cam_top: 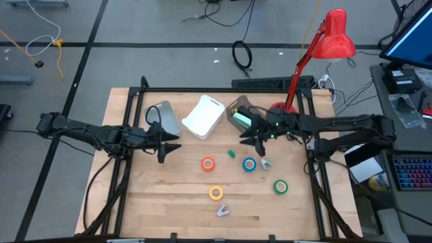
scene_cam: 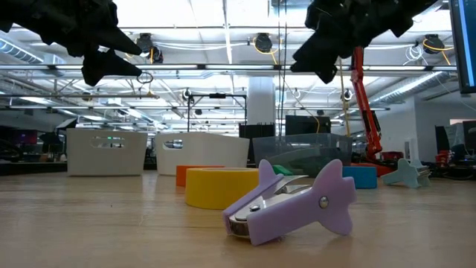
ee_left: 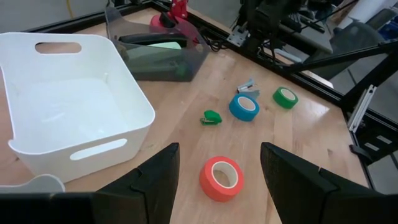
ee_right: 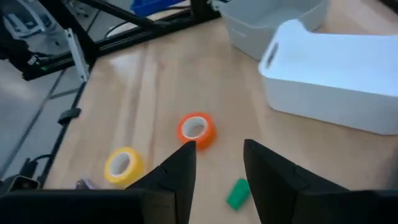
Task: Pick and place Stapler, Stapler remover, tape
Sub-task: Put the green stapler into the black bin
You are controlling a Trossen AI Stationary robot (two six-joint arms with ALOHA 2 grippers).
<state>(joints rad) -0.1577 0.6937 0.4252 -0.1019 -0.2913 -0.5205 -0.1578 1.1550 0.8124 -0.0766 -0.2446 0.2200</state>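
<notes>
Four tape rolls lie mid-table from above: orange [cam_top: 208, 163], blue [cam_top: 250, 164], yellow [cam_top: 215, 193], green [cam_top: 280, 186]. My left gripper [cam_top: 164, 146] and right gripper [cam_top: 250, 137] hover over the far half. Low down, a purple staple remover [scene_cam: 290, 202] lies nearest. Both wrist views show my fingers spread, empty.

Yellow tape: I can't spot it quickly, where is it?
In the high view, the yellow tape lies near the table's front middle, just above the purple staple remover and below the orange tape.
</notes>
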